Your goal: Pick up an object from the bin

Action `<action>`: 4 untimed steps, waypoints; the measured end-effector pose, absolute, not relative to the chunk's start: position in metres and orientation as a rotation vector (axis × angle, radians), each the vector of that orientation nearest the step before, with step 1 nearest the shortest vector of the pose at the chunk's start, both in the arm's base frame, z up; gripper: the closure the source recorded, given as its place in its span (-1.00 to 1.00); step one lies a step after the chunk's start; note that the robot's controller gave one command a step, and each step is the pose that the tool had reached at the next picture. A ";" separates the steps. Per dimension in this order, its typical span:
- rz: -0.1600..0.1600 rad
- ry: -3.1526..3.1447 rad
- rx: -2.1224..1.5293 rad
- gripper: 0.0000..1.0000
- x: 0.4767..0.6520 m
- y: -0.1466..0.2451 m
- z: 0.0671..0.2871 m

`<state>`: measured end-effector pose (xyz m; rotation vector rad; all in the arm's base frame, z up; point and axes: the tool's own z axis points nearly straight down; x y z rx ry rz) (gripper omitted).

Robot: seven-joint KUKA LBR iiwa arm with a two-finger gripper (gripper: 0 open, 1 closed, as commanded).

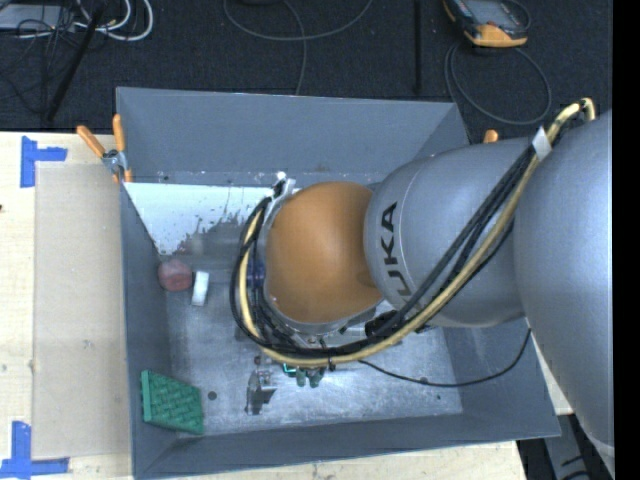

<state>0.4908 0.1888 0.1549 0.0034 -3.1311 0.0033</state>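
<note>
Gripper point(262, 392) stands low in the camera view, at the near-middle of the grey metal bin point(300, 128), its tip close over a bare, scuffed patch of the floor. Whether the jaws are spread or pressed together cannot be told: the tip reads as one small dark-grey shape, standing apart from each loose item. Above it the wrist carries a rounded orange cover point(315, 253) ringed by black and yellow cables point(245, 298), and the large grey arm point(470, 238) enters from the right. Lettering on the arm link, just beside the orange cover, reads "UKA", running up the link. Contents of the bin: a green flat ribbed pad point(172, 401) lies in the near-left corner, nearest the gripper yet clearly apart from it, to its left. A dull pink round lump point(176, 275) sits by the left wall farther back. A small white block point(200, 287) lies just beside the lump's right side; whether the two touch cannot be told.
</note>
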 end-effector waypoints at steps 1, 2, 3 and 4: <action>0.005 -3.132 -0.238 -1.00 0.501 0.089 0.181; -0.002 -3.144 -0.090 -1.00 0.531 0.063 0.081; -0.001 -3.136 -0.096 1.00 0.529 0.062 0.080; -0.003 -3.145 -0.123 1.00 0.534 0.060 0.220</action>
